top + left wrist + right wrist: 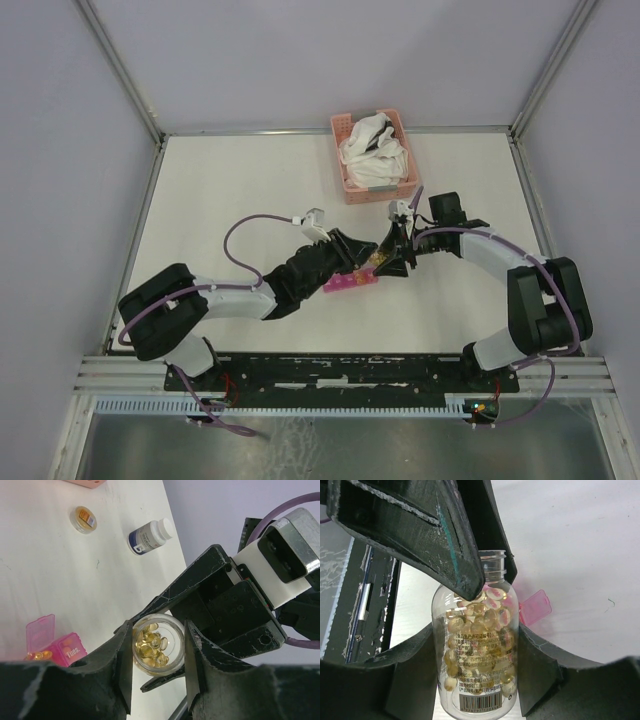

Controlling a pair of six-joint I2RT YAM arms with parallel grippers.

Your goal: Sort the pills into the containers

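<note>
**Met over the pill box, both jaws on one jar**

From above: reached inward with the left arm [235,300] and the right arm [490,255], each bent at the elbow. Brought the wrists almost together mid-counter [220,200], just above the pink strip box [350,281].

Gripped the clear jar [475,680] by its body with the right jaws, pressed to both sides. Closed the left jaws narrowly on the jar's open neck, touching the rim on either side. Found the pills [151,642] heaped amber inside the jar, plus a few in one open compartment of the strip box.

Shown only by the left wrist view: straight down the jar's mouth, and farther off a white-capped white bottle [150,536] standing upright and a round lid [83,519].

Shown only by the right wrist view: the jar's printed label and barcode.

Seen whole only from above: a pink basket [380,192] of white cloth [375,150] at the counter's far edge.
</note>
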